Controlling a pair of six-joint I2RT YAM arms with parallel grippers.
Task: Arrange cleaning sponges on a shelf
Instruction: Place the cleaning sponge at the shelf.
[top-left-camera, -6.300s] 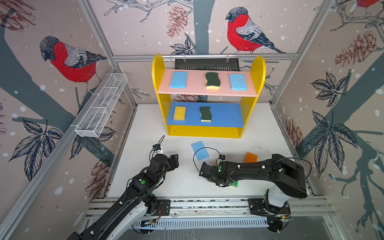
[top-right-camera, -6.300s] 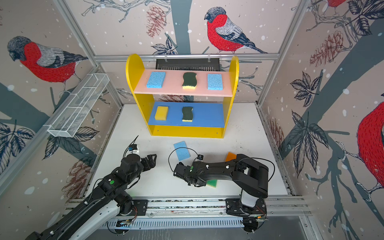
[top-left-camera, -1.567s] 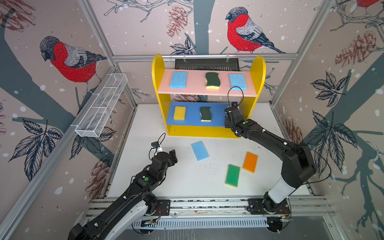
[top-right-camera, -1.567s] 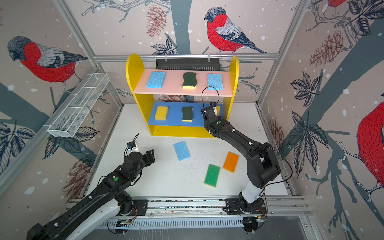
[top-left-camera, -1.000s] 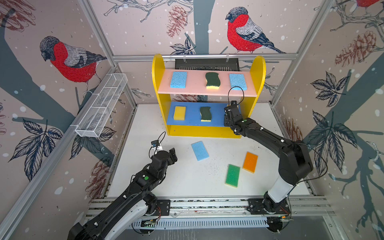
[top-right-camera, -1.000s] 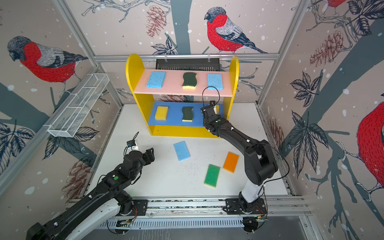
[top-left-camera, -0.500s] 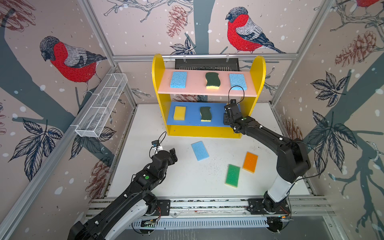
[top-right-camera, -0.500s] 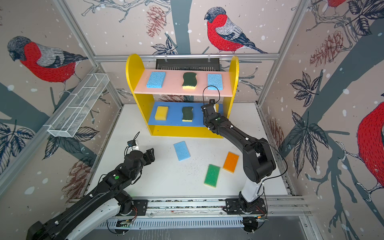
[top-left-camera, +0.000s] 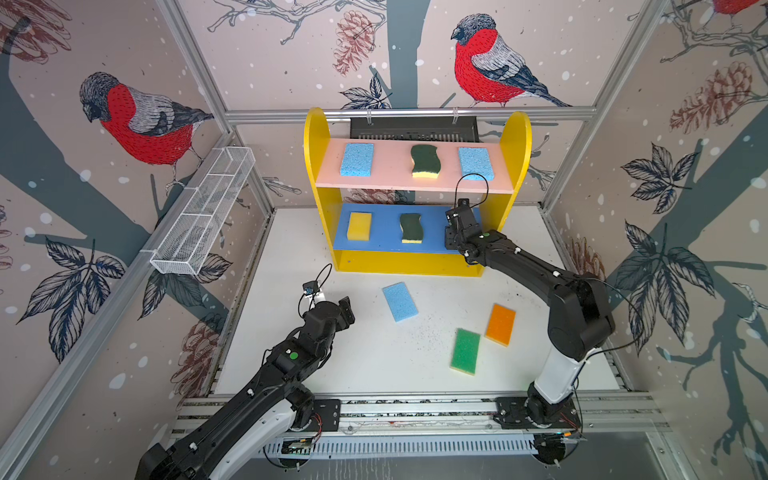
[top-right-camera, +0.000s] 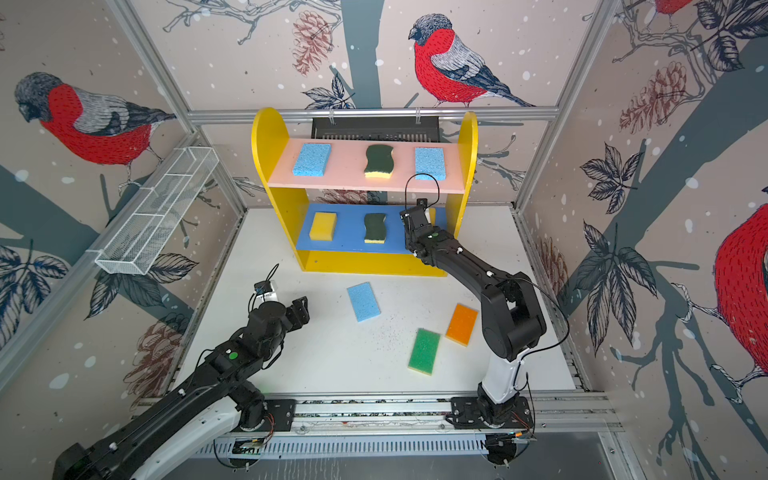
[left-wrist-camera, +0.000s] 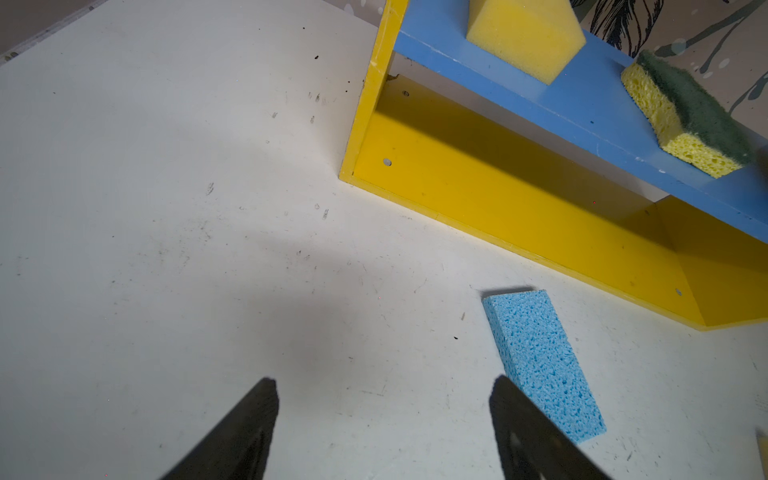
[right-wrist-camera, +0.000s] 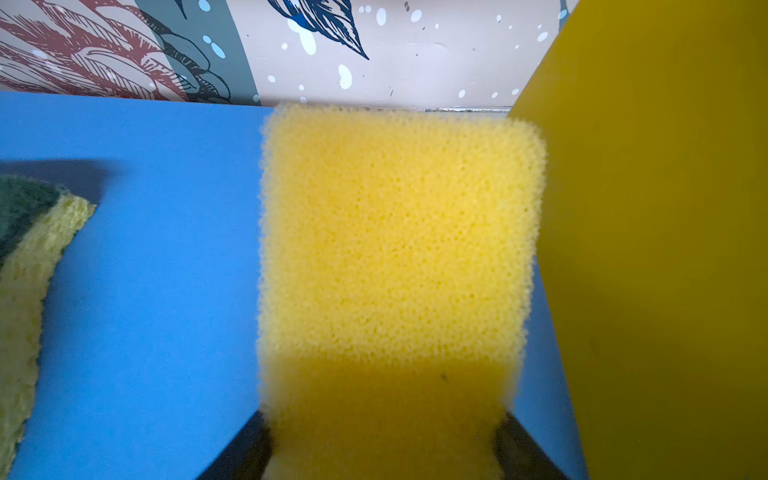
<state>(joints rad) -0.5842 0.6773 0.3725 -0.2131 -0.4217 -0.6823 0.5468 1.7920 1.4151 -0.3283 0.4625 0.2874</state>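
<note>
Jaws of the left gripper (left-wrist-camera: 384, 380) stand apart with nothing between them, hovering low over the table (left-wrist-camera: 166, 208) near the loose light-blue sponge (left-wrist-camera: 540, 361). The right gripper (right-wrist-camera: 381, 415) reaches onto the blue middle board (right-wrist-camera: 145, 249) of the shelf (top-left-camera: 515, 137). Its jaws touch both sides of the held yellow sponge (right-wrist-camera: 395, 232) at its near end, but whether they pinch it or merely bracket it cannot be told. That sponge lies flat at the board's right end, just beside the yellow side panel (right-wrist-camera: 665, 208).

The step in hand looks like setting down the sixth sponge. The next move would call for the jaws to spread clear of the foam and the arm to draw straight back without dragging it. A table sponge comes after that.

Counted left to right in a top view:
- **Pink top board (top-left-camera: 390, 164):** left light-blue sponge (top-left-camera: 356, 160), upper wavy sponge (top-left-camera: 424, 160), right light-blue sponge (top-left-camera: 476, 163).
- **Blue board:** left yellow sponge (top-left-camera: 360, 225), lower wavy sponge (top-left-camera: 410, 227), then the held one.
- **Table:** the loose light-blue one, green sponge (top-left-camera: 465, 351), orange sponge (top-left-camera: 500, 324).

That makes three light-blue, two dark-green wavy, two yellow, one green and one orange — nine in all, six on the shelf.
</note>
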